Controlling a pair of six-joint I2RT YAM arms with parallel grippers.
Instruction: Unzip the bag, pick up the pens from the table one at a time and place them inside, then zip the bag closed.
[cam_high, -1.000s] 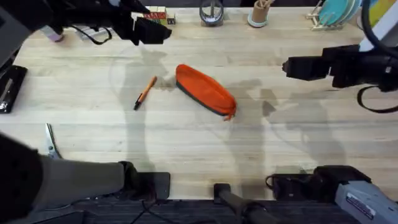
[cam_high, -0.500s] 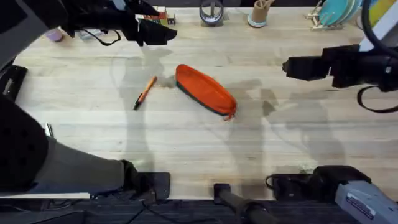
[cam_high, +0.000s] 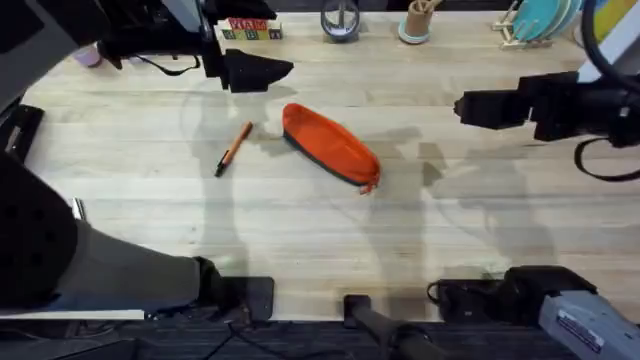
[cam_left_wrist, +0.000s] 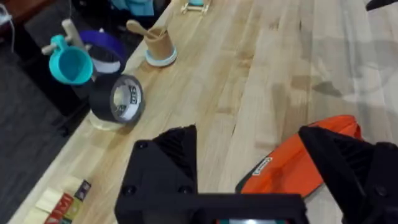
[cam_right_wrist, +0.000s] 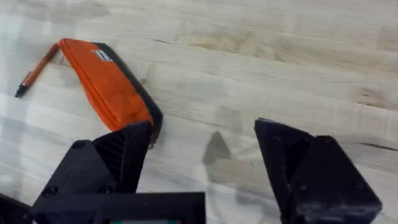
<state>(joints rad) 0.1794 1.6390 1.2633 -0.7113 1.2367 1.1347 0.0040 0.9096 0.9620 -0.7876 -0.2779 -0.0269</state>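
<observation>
— Where do the grippers stand?

— The left gripper (cam_high: 285, 70) hangs with its jaws spread wide and nothing between them, the bag (cam_high: 330, 144) just ahead and below. The right gripper (cam_high: 460, 106) is likewise parted and empty, well off to the bag's far side.

— And the step in hand?

— I judge it the very first: the approach to unzip. The bag lies shut on the table (cam_high: 300, 230), and the pen (cam_high: 233, 148) is just beside its end, untouched.

— What does the next move need?

— One gripper to pin the bag, the other to pinch the pull tab (cam_high: 368, 186) and draw it along.

— Anything unclear?

— The zipper line itself is hard to trace, and in the left wrist view the gripper's own fingers (cam_left_wrist: 177, 149) cover part of the bag (cam_left_wrist: 298, 165).
</observation>
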